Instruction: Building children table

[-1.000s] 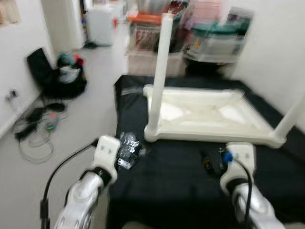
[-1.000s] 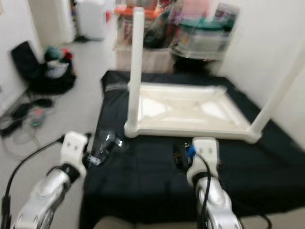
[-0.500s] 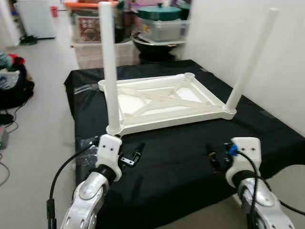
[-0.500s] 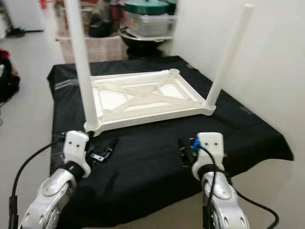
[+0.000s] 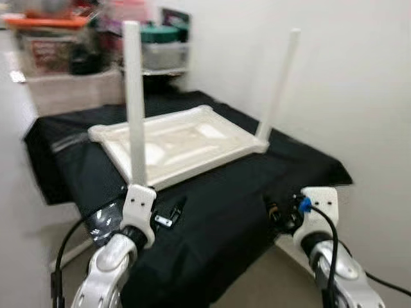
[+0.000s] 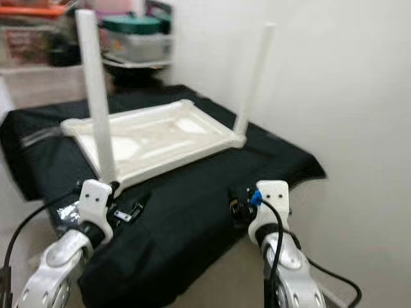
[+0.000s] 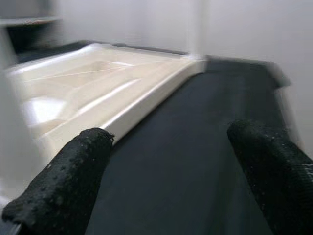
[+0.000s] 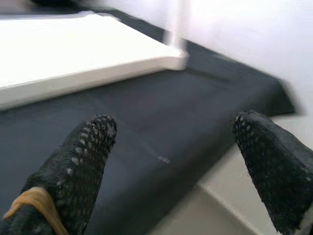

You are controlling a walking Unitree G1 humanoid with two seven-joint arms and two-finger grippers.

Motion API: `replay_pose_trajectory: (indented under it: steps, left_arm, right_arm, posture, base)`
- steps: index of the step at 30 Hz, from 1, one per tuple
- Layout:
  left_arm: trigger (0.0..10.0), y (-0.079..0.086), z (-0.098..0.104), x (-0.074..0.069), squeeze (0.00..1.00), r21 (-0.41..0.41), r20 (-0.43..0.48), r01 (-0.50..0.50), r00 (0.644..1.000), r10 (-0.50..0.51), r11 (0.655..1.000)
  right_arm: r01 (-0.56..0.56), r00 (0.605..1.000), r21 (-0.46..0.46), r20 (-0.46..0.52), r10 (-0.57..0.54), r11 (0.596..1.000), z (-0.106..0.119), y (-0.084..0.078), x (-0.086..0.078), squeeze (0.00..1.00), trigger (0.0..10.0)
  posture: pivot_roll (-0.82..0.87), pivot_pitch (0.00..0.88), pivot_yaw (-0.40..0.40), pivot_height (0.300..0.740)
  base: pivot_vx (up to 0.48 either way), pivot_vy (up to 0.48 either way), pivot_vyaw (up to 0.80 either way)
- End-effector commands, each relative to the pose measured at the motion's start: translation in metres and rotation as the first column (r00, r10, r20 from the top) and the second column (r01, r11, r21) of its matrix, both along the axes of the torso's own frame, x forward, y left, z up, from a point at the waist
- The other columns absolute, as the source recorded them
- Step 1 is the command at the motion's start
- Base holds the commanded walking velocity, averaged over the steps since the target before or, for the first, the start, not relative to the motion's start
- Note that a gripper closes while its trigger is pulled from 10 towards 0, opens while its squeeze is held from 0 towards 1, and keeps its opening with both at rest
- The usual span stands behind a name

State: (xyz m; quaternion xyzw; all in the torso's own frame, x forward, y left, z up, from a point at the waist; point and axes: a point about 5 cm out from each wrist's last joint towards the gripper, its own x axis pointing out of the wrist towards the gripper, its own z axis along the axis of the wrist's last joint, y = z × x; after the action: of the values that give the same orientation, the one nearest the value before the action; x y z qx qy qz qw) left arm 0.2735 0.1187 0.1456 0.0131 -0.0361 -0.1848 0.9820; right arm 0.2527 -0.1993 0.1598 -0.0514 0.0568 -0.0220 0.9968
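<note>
A cream children's table top lies upside down on a black cloth. Two white legs stand up from it: one at the near corner, one at the far right corner. My left gripper hovers open over the cloth just in front of the table top's near edge. My right gripper is open too, above the cloth near its right front edge, with the right-hand leg beyond it. Neither holds anything.
A white wall runs close along the right of the cloth. Storage boxes and a green-lidded container are stacked behind. A clear plastic bag lies at the cloth's near left corner. Bare floor lies to the left.
The whole scene has swung left in view as the camera turned right; the wall now takes up the right side. Both grippers stay open over the cloth.
</note>
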Motion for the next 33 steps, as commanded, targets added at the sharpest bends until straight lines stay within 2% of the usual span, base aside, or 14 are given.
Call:
replay_pose_trajectory:
  steps: [1,14,16,25,29,33]
  left_arm:
    - [10.0,0.0054,-0.0033,-0.0014,0.00,0.012,-0.015,-0.018,1.000,0.018,1.000]
    - [10.0,0.0055,-0.0035,-0.0017,0.00,0.014,-0.013,-0.017,1.000,0.017,1.000]
    - [10.0,0.0055,-0.0034,-0.0017,0.00,0.016,-0.013,-0.016,1.000,0.016,1.000]
    - [10.0,0.0050,-0.0035,-0.0013,0.00,0.015,-0.013,-0.011,1.000,0.012,1.000]
    - [10.0,0.0043,-0.0036,-0.0011,0.00,0.015,-0.012,-0.007,1.000,0.008,1.000]
    - [10.0,0.0036,-0.0037,-0.0004,0.00,0.012,-0.013,-0.008,1.000,0.008,1.000]
  right_arm:
    - [-0.009,1.000,-0.011,0.002,0.009,1.000,-0.0002,0.0033,0.0010,0.00,10.0]
    - [0.000,1.000,-0.015,-0.020,0.000,1.000,-0.0042,0.0029,0.0025,0.00,10.0]
    - [0.007,0.999,0.018,-0.040,-0.006,1.000,-0.0061,0.0010,0.0035,0.00,10.0]
    - [0.010,0.999,0.006,-0.033,-0.010,1.000,-0.0053,0.0014,0.0042,0.00,10.0]
    - [0.027,0.999,0.001,0.020,-0.027,1.000,0.0012,0.0003,0.0036,0.00,10.0]
    - [0.015,1.000,0.011,-0.016,-0.015,1.000,-0.0035,0.0026,0.0048,0.00,10.0]
  posture:
    - [0.01,0.000,-0.082,0.740]
    - [0.02,0.000,-0.087,0.740]
    - [0.02,0.000,-0.088,0.740]
    - [0.01,0.000,-0.080,0.740]
    - [0.01,0.000,-0.076,0.740]
    - [0.01,0.000,-0.082,0.740]
  base:
    - [0.000,0.476,0.00]
    - [0.000,0.476,0.00]
    - [0.000,0.476,-0.77]
    - [0.000,0.476,-0.77]
    - [0.000,0.476,-0.52]
    - [0.000,0.476,-0.39]
